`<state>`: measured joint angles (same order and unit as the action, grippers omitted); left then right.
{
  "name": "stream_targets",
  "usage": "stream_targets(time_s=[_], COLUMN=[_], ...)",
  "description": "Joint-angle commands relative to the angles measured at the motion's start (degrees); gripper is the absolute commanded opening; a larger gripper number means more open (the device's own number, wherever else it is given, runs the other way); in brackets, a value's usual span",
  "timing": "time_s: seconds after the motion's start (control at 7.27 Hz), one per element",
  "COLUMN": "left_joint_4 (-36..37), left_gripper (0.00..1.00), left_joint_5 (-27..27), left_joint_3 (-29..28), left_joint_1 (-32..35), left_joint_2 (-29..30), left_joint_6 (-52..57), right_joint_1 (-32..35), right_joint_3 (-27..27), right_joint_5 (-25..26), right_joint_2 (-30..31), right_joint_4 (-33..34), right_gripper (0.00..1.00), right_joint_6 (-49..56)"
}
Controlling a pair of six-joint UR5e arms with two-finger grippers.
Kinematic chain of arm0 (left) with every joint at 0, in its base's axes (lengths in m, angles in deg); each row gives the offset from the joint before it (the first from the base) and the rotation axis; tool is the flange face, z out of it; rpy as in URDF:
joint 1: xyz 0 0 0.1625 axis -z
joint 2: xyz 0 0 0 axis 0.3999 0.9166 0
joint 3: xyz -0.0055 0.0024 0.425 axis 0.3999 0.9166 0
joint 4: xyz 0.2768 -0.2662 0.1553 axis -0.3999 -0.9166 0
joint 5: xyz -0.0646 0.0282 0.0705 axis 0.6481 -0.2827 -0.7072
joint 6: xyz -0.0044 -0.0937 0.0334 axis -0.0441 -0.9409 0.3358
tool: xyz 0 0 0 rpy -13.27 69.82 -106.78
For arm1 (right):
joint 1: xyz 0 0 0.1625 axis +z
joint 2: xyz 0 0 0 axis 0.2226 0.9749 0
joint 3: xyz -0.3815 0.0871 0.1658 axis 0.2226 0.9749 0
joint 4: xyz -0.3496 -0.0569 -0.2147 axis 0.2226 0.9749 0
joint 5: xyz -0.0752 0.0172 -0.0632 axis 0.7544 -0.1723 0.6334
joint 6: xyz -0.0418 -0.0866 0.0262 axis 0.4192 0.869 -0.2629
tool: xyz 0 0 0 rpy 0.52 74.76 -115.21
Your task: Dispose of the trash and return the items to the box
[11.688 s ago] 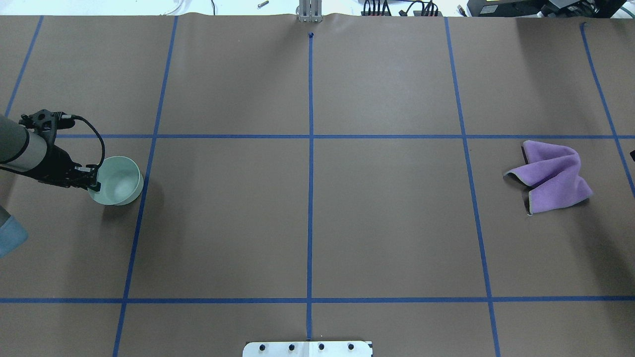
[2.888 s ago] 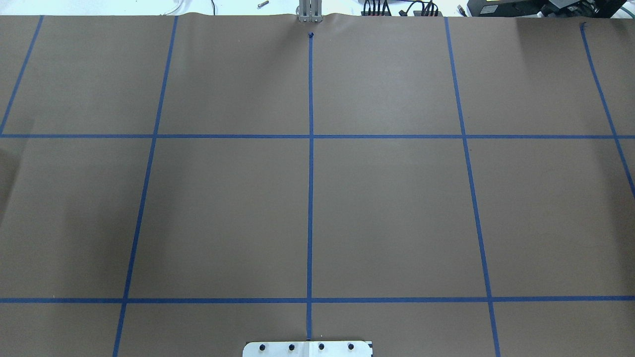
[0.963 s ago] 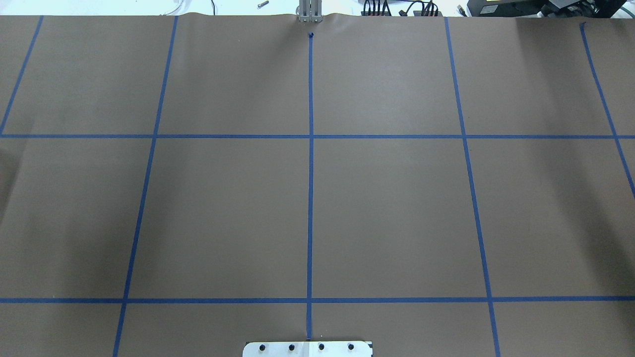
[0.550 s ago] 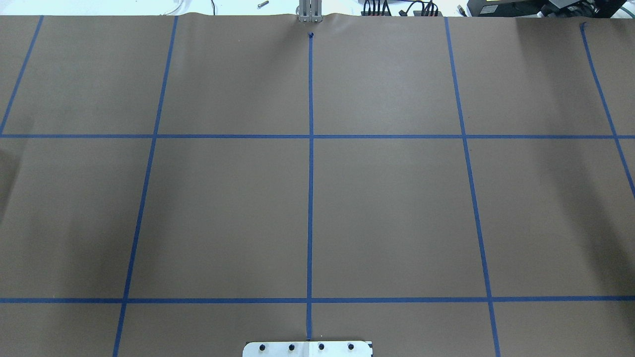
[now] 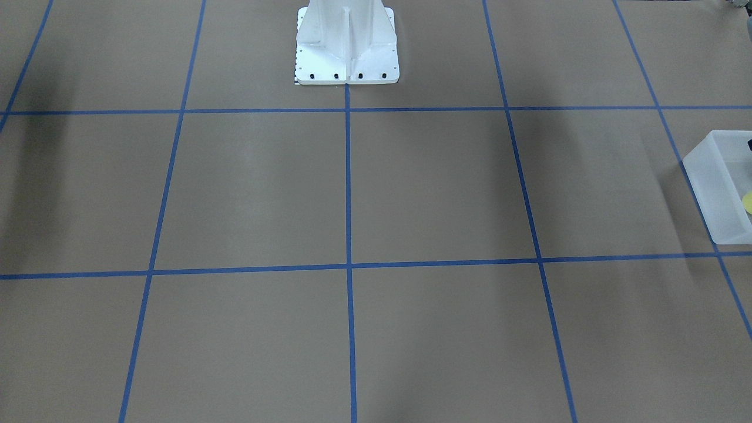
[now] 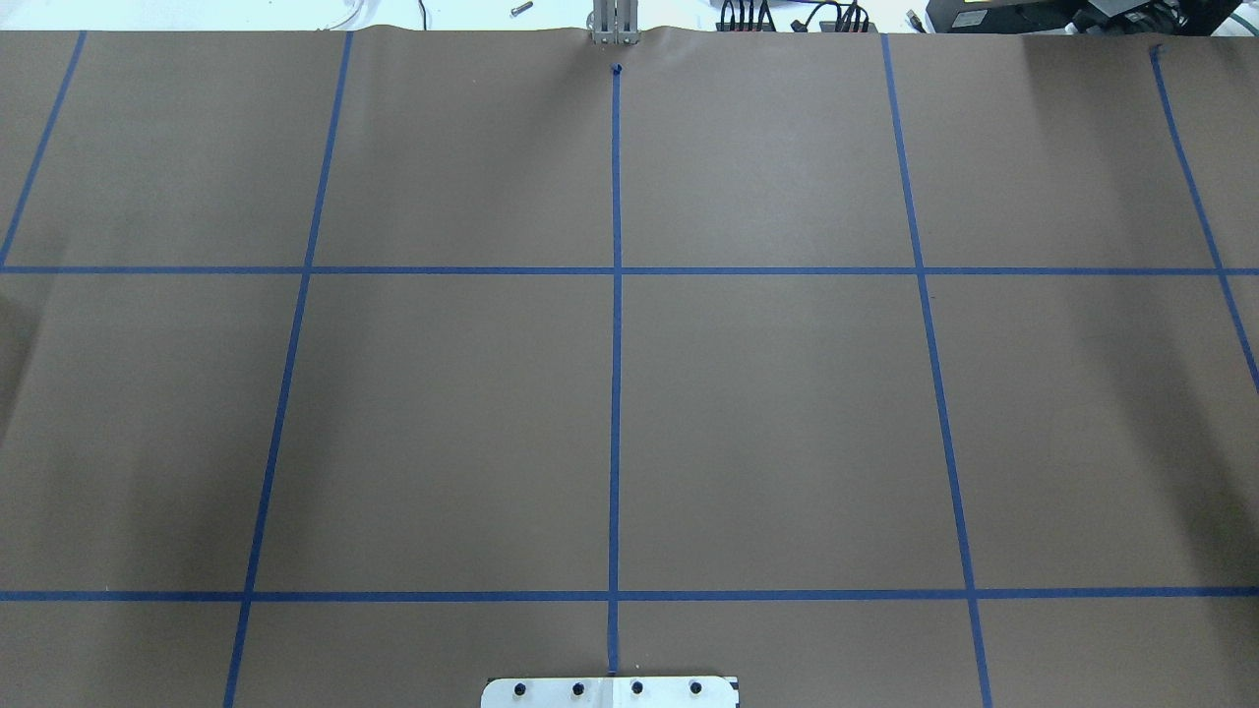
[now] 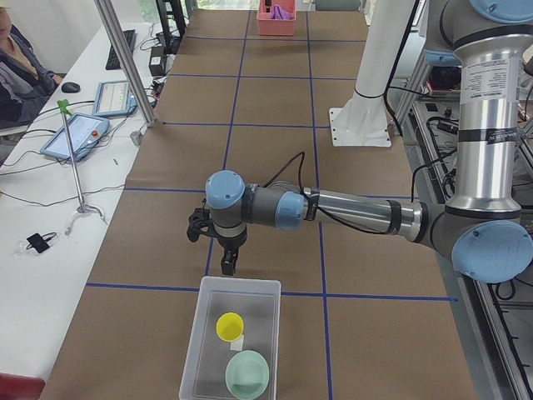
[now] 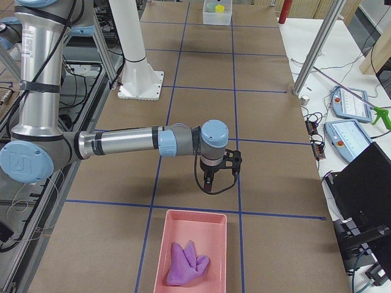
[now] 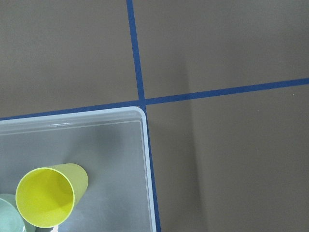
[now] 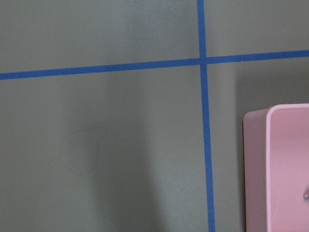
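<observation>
The frosted-white box [image 7: 240, 282] sits at the table's left end and holds a yellow cup [image 7: 230, 326] and a pale green bowl [image 7: 247, 374]. My left gripper [image 7: 226, 271] points down just beyond the box's far rim, empty as far as I see; I cannot tell whether it is open. The left wrist view shows the box corner [image 9: 106, 159], the cup [image 9: 48, 195] and a sliver of the bowl [image 9: 7, 212]. My right gripper [image 8: 209, 188] hangs just beyond a pink bin [image 8: 194, 213] that holds a purple cloth [image 8: 186, 264]; I cannot tell its state.
The box's edge [image 5: 714, 194] shows at the right of the front view. The white robot base [image 5: 346, 44] stands at the table's near middle. The pink bin's corner [image 10: 285, 159] shows in the right wrist view. Blue tape lines grid the brown table [image 6: 777, 423].
The left arm with the green bowl and the purple cloth, seen in the overhead view 11.7 s ago, are gone from it. That view has not changed over the last three seconds.
</observation>
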<state>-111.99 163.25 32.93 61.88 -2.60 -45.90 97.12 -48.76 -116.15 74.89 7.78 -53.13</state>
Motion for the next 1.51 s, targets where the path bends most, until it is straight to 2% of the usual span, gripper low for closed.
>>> stream_targets(time_s=[0.0, 0.41, 1.38], left_joint_4=[0.3, -0.3, -0.3], left_gripper=[0.98, 0.98, 0.98], left_joint_5=[0.1, 0.4, 0.5], left_joint_3=[-0.6, -4.3, -3.6], left_joint_1=[0.8, 2.4, 2.8], left_joint_2=[0.1, 1.7, 1.9], left_joint_6=[-0.2, 0.1, 0.1], right_joint_1=[0.6, 2.4, 2.4], right_joint_3=[-0.1, 0.5, 0.1], right_joint_5=[2.5, 2.6, 4.4], right_joint_2=[1.5, 3.1, 4.0], right_joint_4=[-0.2, -0.1, -0.2], right_gripper=[1.00, 1.00, 1.00], right_joint_6=[1.3, 7.4, 7.4])
